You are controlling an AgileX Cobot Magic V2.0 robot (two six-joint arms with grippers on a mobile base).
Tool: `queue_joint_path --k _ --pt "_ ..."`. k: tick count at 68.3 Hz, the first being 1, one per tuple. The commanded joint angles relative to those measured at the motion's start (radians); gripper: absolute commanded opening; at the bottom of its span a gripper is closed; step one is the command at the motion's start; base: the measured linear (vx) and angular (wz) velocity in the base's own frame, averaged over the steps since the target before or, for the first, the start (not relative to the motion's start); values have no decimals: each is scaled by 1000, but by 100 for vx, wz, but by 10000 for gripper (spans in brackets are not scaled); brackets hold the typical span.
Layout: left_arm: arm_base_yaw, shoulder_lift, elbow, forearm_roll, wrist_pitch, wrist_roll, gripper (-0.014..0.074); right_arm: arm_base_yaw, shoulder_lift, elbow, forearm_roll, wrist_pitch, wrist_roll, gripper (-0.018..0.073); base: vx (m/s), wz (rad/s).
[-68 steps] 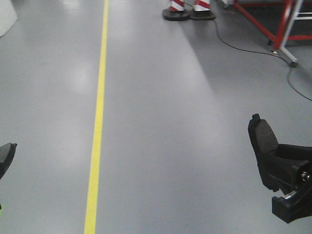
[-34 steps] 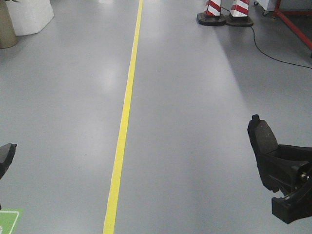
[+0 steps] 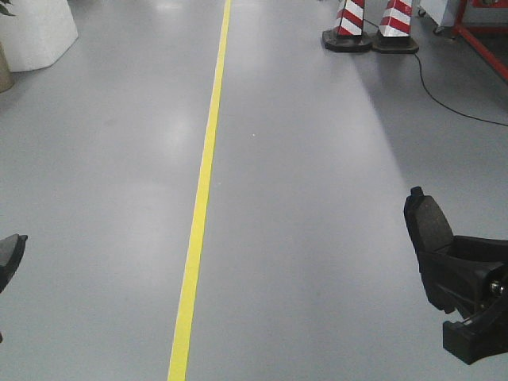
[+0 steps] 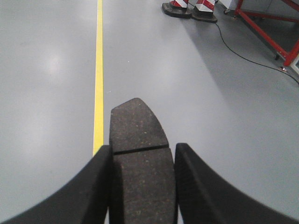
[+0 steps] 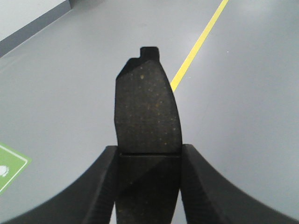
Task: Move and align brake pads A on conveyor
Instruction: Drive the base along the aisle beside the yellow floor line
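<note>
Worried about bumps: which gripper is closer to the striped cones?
Right. The cones stand ahead, on the side of the right gripper; the left gripper is at the opposite edge, farther away.

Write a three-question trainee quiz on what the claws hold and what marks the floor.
1. True or false: the left claw is empty.
2. Pick one: the floor line is A red, B yellow, C blue.
3. Fill in: the right claw is shut on a brake ____.

Key: 1 false, it grips a brake pad. 2 B. 3 pad, the other brake pad.
</note>
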Motion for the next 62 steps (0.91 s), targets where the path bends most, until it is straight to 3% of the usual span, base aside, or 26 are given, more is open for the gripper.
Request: queue_joint_path --k 1,62 --pt "-3 4 -30 9 -93 -2 93 -3 -1 -30 -8 -87 -8 -8 51 0" --pt "-3 4 -30 9 -93 -2 93 -3 -1 -30 -8 -87 -8 -8 56 0"
